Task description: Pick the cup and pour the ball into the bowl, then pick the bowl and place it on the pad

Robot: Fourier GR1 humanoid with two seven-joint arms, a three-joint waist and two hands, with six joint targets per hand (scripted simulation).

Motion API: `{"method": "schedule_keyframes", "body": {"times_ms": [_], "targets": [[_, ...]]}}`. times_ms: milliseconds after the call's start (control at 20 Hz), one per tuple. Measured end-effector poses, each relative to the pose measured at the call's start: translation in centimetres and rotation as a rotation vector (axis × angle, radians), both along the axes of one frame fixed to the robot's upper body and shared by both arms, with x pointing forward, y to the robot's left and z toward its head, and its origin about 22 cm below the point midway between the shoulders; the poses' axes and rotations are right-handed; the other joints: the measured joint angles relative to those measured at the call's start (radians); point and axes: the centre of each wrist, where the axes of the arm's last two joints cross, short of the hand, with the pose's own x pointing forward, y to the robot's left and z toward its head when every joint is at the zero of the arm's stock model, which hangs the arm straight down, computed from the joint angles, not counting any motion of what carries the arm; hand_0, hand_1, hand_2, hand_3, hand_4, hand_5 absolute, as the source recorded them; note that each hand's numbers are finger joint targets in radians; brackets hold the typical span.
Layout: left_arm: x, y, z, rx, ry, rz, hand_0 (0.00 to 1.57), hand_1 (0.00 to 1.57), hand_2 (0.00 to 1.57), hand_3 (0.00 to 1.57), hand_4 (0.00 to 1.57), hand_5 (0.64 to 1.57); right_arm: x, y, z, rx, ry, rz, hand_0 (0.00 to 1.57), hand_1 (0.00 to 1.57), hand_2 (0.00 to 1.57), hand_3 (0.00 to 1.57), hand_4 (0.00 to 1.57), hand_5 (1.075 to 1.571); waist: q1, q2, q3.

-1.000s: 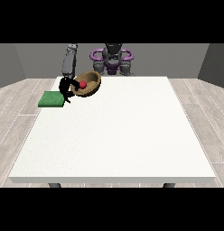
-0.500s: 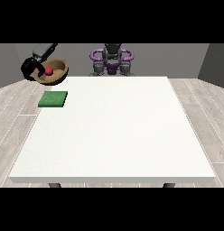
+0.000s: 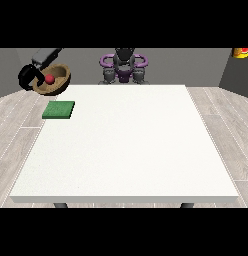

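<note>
A white tabletop (image 3: 126,145) carries the green pad (image 3: 59,109). The hand at the view's left (image 3: 27,78), curled round the bowl (image 3: 53,80), holds it beyond the edge; tilting may spill the ball (image 3: 49,79).

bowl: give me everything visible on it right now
The bowl is brown, wood-like and round, tilted so its opening faces the camera, with a red ball inside. It is lifted off the table, up and left of the green pad, not on it. The black hand at the view's left holds its rim.

Hand (image 3: 27,76) at view's left, raised
</note>
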Motion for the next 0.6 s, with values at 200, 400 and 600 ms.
{"method": "schedule_keyframes", "body": {"times_ms": [200, 400, 600], "targets": [[0.2, -0.1, 0.5, 0.003, -0.023, 0.002, 0.0, 0.0, 0.0, 0.0, 1.21, 1.555, 1.3, 1.5, -1.1, 0.054, -0.021, 0.001, 1.57, 1.57, 1.57, 0.53, 1.03, 1.571, 0.006, 0.027, 0.0003], [-0.1, 0.3, -0.5, 0.003, -0.007, 0.003, 0.0, 0.0, 0.0, 0.0, 1.2, 1.556, 1.6, 2.6, -3.1, 0.088, -0.005, 0.012, 1.57, 1.57, 1.57, 0.59, 1.0, 1.571, 0.004, 0.012, 0.0004], [-0.3, 0.3, 0.6, 0.02, -0.028, 0.004, 0.0, 0.0, 0.0, 0.0, 1.19, 1.562, 1.7, 1.7, -2.9, 0.148, -0.029, -0.031, 1.57, 1.57, 1.57, 1.01, 0.53, 1.568, 0.006, 0.025, 0.0009]]}}
